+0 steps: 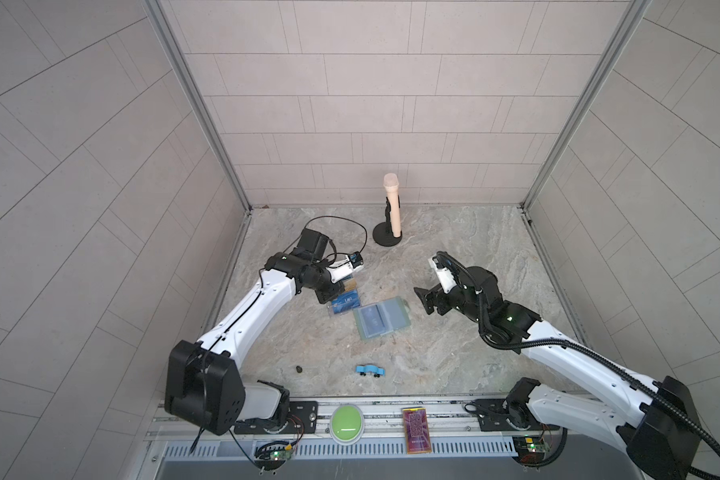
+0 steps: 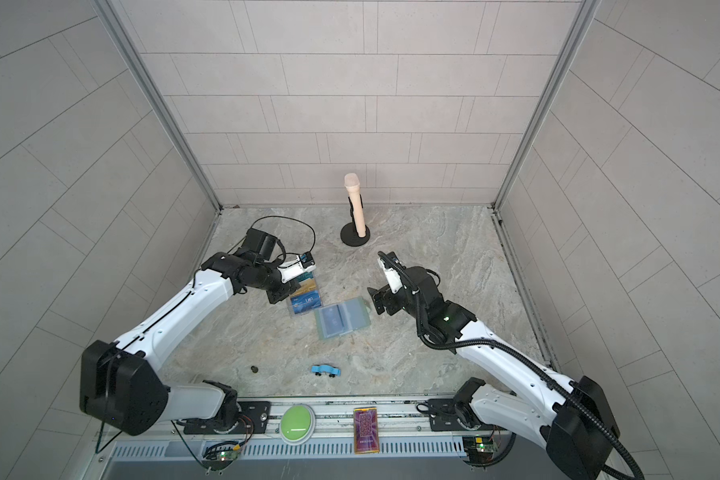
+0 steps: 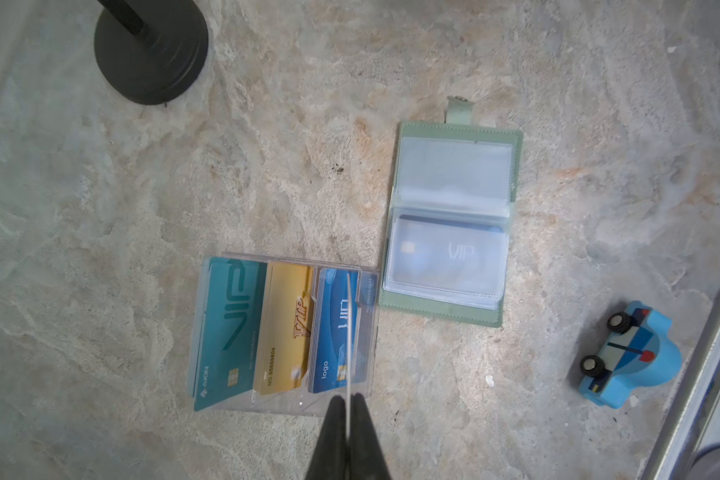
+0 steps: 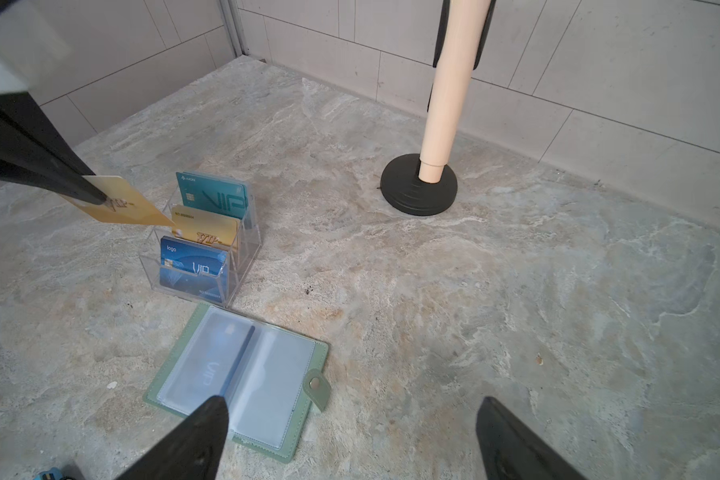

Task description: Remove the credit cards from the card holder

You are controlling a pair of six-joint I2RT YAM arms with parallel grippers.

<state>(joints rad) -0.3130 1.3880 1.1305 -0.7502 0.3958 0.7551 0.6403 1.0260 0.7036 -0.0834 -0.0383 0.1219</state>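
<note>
The mint-green card holder [image 1: 381, 318] [image 2: 341, 318] lies open and flat on the stone table, snap tab outward. A light blue credit card [image 3: 445, 257] [image 4: 208, 365] shows through one clear sleeve page; the facing page looks empty. My left gripper [image 3: 350, 399] [image 4: 98, 197] is shut on a tan credit card [image 4: 117, 205], seen edge-on [image 3: 349, 332] in its wrist view. It holds the card in the air over the clear acrylic stand [image 4: 200, 286]. My right gripper [image 4: 350, 409] [image 1: 422, 301] hangs open just right of the card holder with nothing between its fingers.
The acrylic stand [image 3: 283, 401] holds teal, gold and printed blue cards right beside the card holder. A peach microphone on a black round base [image 1: 387, 237] stands at the back. A blue toy car [image 1: 370, 370] and a small dark object [image 1: 298, 368] lie near the front edge.
</note>
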